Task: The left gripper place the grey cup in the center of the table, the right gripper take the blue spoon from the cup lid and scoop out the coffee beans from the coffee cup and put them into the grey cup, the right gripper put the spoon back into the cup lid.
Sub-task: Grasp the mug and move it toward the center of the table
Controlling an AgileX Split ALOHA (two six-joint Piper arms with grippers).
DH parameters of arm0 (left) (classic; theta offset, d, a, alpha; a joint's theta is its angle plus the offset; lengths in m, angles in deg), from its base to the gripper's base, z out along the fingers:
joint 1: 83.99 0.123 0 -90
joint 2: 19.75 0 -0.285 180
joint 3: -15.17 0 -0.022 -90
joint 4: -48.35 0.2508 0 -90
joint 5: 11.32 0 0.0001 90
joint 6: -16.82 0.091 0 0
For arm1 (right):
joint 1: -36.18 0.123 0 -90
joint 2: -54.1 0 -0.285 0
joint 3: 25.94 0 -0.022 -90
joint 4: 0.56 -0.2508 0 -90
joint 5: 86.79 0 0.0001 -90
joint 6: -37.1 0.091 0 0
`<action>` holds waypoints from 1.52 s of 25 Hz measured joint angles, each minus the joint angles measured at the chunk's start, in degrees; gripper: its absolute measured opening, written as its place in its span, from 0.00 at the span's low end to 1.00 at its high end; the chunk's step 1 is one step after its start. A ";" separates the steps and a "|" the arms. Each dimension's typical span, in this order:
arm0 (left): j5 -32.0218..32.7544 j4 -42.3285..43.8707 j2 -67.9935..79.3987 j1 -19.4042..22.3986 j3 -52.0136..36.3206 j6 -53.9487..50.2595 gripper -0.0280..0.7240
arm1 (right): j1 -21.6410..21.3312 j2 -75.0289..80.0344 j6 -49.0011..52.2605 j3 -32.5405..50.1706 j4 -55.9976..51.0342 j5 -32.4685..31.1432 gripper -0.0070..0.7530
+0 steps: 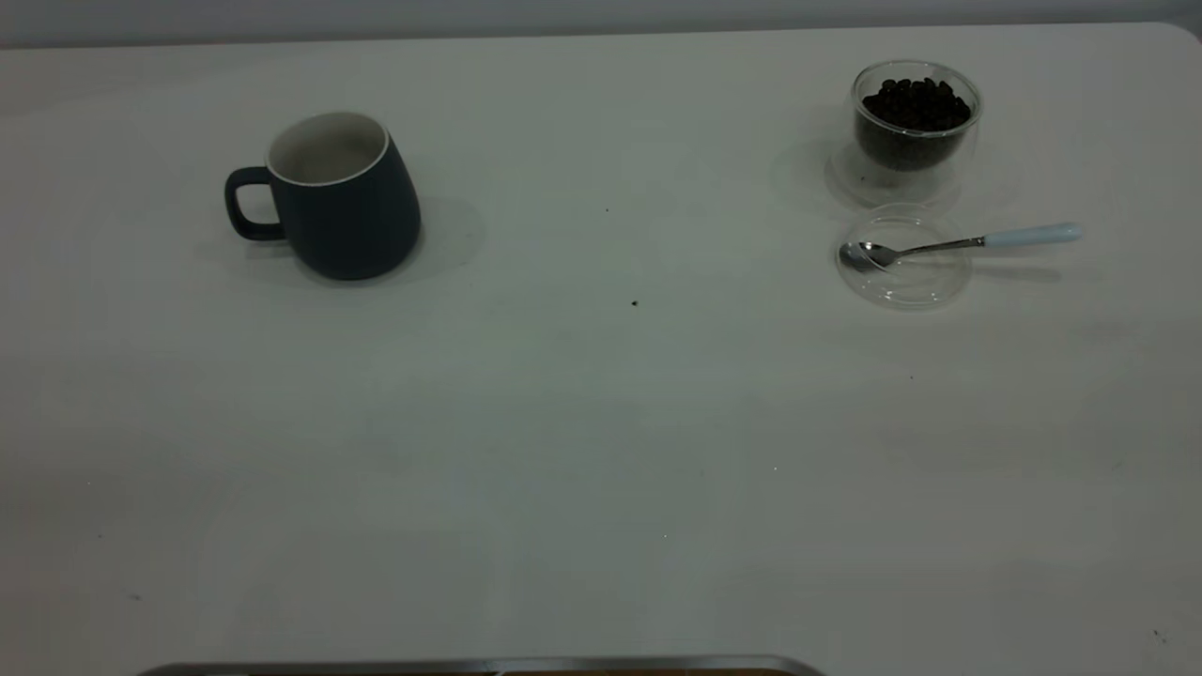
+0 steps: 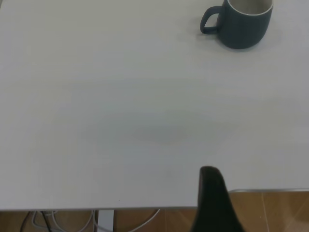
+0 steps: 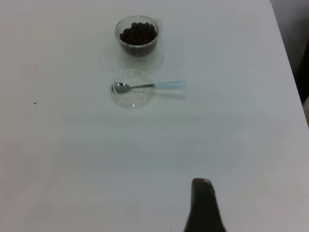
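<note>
The white worktop (image 1: 601,451) carries a grey cup (image 1: 333,202) upright at the left. Far right stands the coffee cup (image 1: 914,127), with the cup lid (image 1: 906,277) lying just beside it. A few dark specks (image 1: 635,303) dot the middle.

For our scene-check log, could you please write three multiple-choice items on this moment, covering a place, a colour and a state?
1. Where does the blue spoon's bowl rest?
A. in the cup lid
B. in the grey cup
C. on the bare table

2. What colour is the spoon's handle?
A. red
B. pale blue
C. black

3. What does the coffee cup hold?
A. nothing
B. milk
C. coffee beans

Answers: 1 A, the bowl lies inside the clear lid; 2 B, the handle is light blue; 3 C, dark beans fill it.
</note>
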 joint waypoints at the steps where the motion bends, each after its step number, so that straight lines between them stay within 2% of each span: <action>1: 0.00 0.00 0.00 0.00 0.00 0.00 0.78 | 0.00 0.00 0.00 0.00 0.00 0.00 0.78; 38: 0.69 -1.15 0.13 0.00 0.36 -1.73 0.78 | 0.00 0.00 -0.02 0.00 0.00 0.00 0.78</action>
